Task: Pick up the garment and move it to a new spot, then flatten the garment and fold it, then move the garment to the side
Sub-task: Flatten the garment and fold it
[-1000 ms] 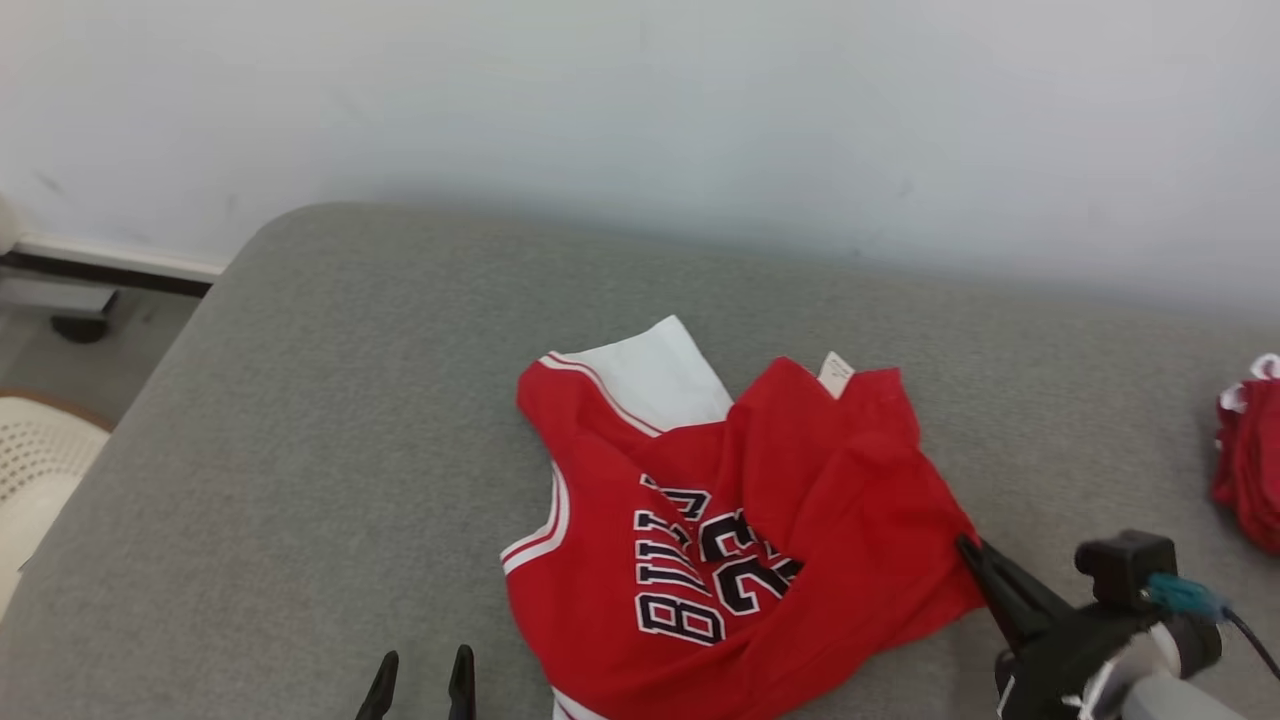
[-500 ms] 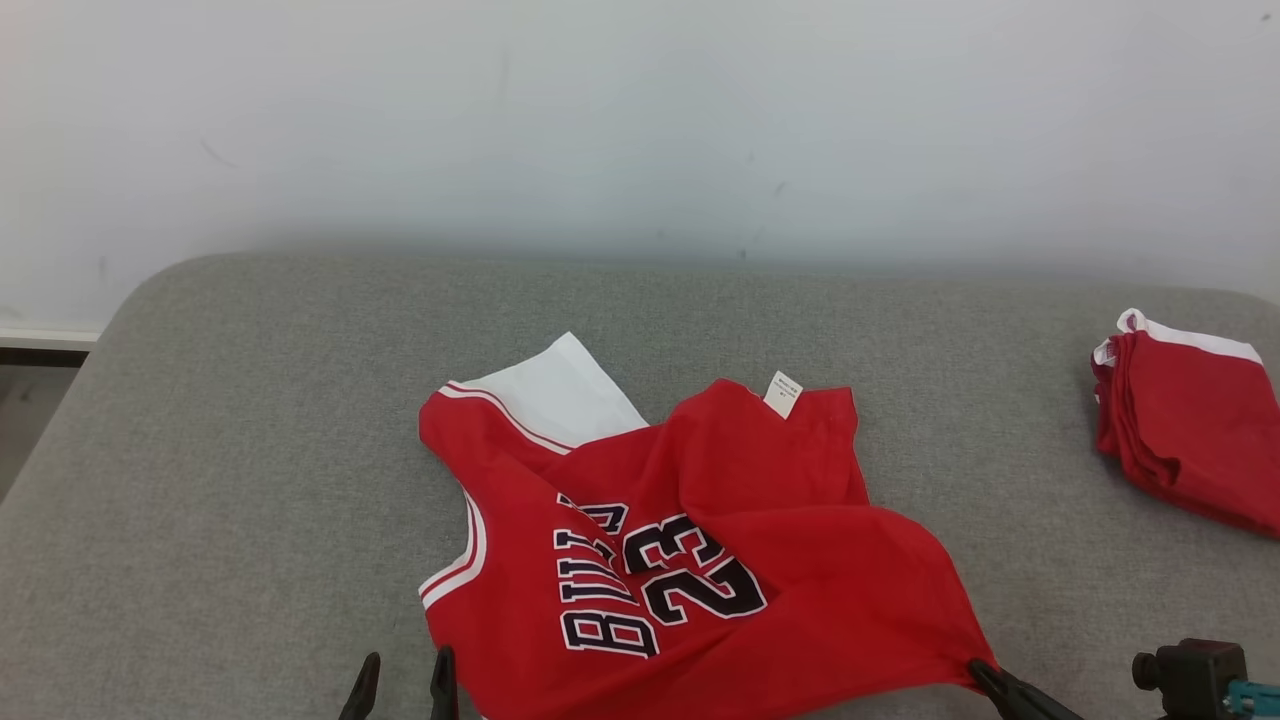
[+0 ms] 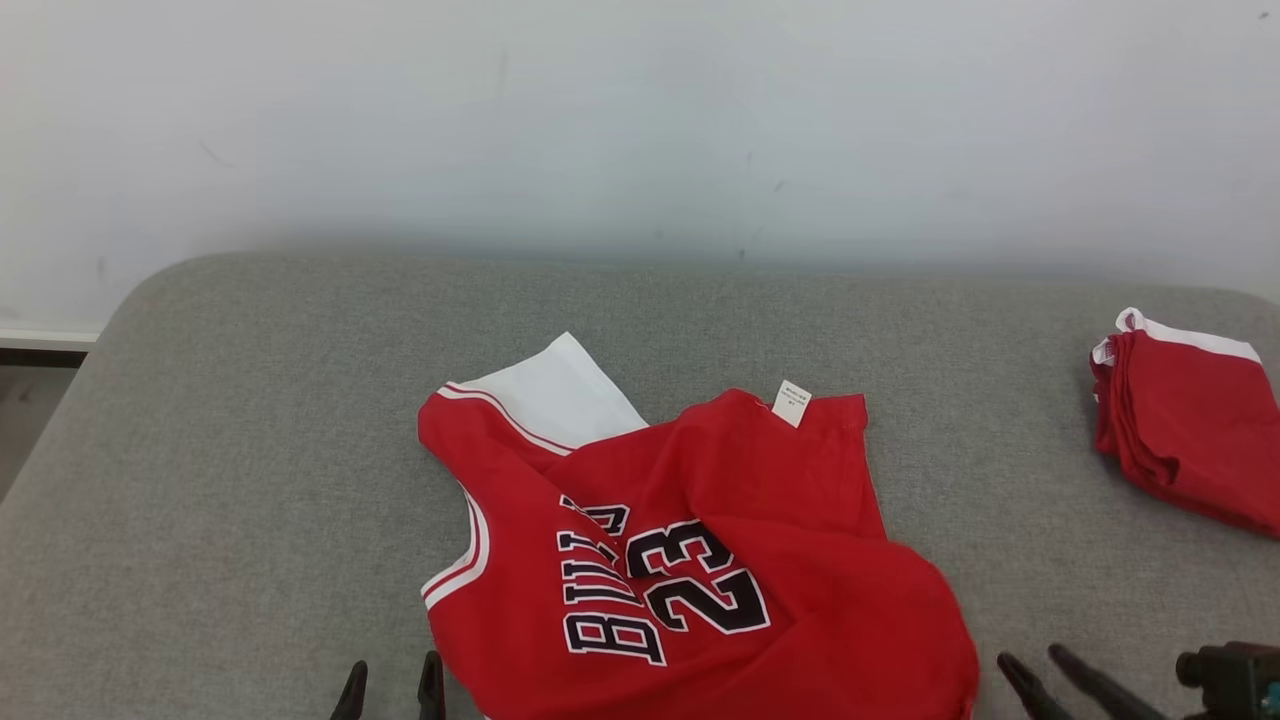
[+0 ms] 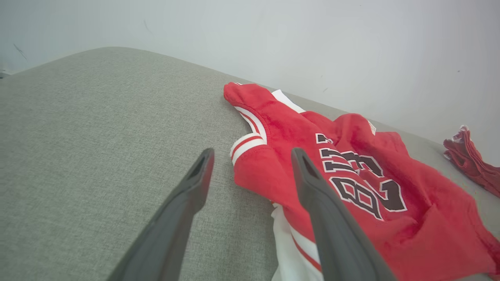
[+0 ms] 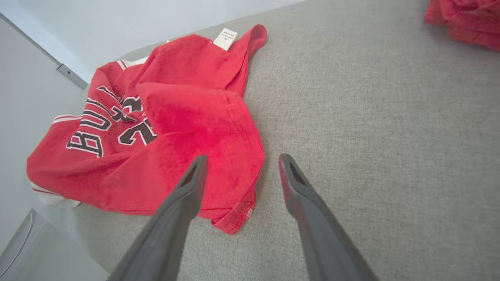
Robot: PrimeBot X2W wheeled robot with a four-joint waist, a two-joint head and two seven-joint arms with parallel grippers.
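Note:
The garment is a red basketball jersey with black lettering and white trim, lying crumpled on the grey cushioned surface; its near edge runs out of the head view. In the left wrist view the garment lies just right of my left gripper, which is open with nothing between its fingers. My left gripper sits at the jersey's lower left. My right gripper is open, just right of the jersey's lower right corner. In the right wrist view my right gripper hovers over the edge of the garment, holding nothing.
A second red cloth with white trim lies folded at the far right of the surface, also seen as a red cloth in the right wrist view. A pale wall stands behind. The surface's left edge drops to the floor.
My right gripper has opened and let go of the jersey's lower right corner, which has dropped and slumped. Earlier, the head camera shifted, bringing the red cloth at the right into view.

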